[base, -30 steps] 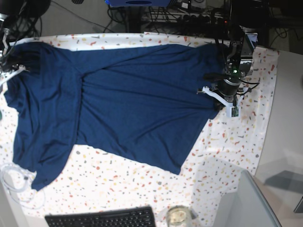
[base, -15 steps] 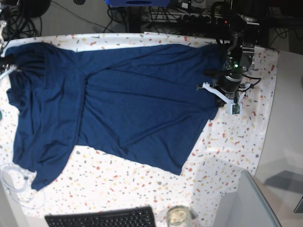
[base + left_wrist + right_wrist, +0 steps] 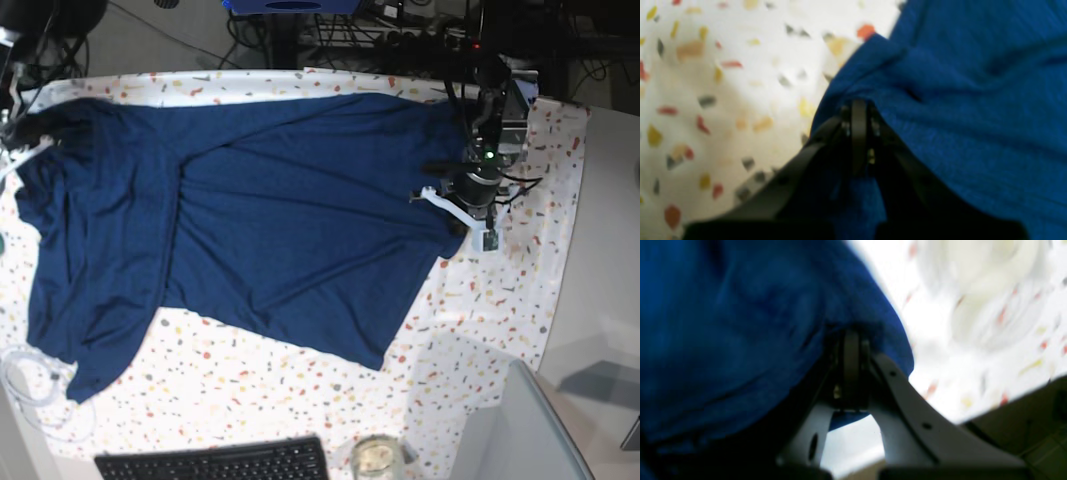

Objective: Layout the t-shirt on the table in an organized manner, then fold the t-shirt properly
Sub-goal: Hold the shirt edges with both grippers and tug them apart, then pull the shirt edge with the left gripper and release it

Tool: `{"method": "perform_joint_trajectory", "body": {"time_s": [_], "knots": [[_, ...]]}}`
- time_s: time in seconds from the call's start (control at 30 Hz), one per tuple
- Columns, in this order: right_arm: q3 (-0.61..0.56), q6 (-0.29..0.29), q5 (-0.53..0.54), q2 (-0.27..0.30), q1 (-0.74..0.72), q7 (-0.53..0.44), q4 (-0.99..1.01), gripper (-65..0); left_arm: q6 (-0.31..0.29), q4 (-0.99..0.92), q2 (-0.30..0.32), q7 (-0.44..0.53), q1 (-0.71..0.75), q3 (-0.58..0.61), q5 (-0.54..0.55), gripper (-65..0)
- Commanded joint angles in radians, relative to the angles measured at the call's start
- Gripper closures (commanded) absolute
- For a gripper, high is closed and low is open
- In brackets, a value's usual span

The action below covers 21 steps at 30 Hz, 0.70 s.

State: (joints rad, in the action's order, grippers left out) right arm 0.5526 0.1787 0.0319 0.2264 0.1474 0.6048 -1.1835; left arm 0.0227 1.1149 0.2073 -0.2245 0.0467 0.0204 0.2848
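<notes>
The t-shirt [image 3: 270, 220] has shifted a little since the earlier base views: its edge on the base view's right has been drawn slightly inward and downward along with the left gripper [image 3: 462, 212], and the bunched corner at the far left of that view has crept away from the table's top-left corner with the right gripper [image 3: 18, 140]. The cloth between the two still carries long diagonal creases and an overlapped fold near its left third, so the pull has not yet flattened it.

The shirt lies spread across most of the table [image 3: 480, 300], one sleeve or hem corner trailing toward the near-left edge. In the left wrist view the left gripper [image 3: 858, 115] is pinched together on a fold of the shirt's edge [image 3: 940, 116], with bare speckled tabletop [image 3: 706, 100] just beside it. In the right wrist view the right gripper [image 3: 850, 346] is likewise clamped on blue fabric [image 3: 740, 340] by the table's edge.

My judgement: this is still the laying-out stage, with both arms tensioning opposite ends; folding has not begun.
</notes>
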Motion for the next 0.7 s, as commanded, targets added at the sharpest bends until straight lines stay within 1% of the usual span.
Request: {"method": "perform_joint_trajectory", "body": {"time_s": [0.0, 0.13, 0.2, 0.33, 0.57, 0.6, 0.67], "knots": [[-0.003, 0.002, 0.006, 0.02, -0.024, -0.006, 0.034, 0.0, 0.009, -0.015, 0.007, -0.028, -0.014, -0.003, -0.003, 0.0], [-0.098, 0.002, 0.006, 0.067, -0.116, -0.053, 0.161, 0.0, 0.009, -0.071, 0.007, -0.026, -0.064, -0.003, -0.003, 0.0], [-0.133, 0.002, 0.006, 0.08, -0.177, -0.059, 0.228, 0.0, 0.009, -0.101, 0.004, -0.026, -0.1, -0.003, -0.003, 0.0], [-0.154, 0.002, 0.006, 0.081, -0.272, -0.059, 0.302, 0.0, 0.009, -0.181, -0.007, -0.025, -0.178, -0.003, -0.003, 0.0], [-0.157, 0.002, 0.0, 0.081, -0.4, -0.059, 0.34, 0.0, 0.009, -0.256, -0.007, -0.025, -0.285, -0.004, -0.003, 0.0], [-0.157, 0.002, -0.019, 0.081, -0.424, -0.059, 0.354, 0.0, 0.009, -0.259, -0.007, -0.025, -0.299, -0.004, -0.003, 0.0], [-0.157, 0.002, -0.089, 0.08, -0.475, -0.064, 0.393, 0.0, 0.009, -0.266, -0.007, -0.025, -0.325, -0.007, -0.003, 0.0]]}}
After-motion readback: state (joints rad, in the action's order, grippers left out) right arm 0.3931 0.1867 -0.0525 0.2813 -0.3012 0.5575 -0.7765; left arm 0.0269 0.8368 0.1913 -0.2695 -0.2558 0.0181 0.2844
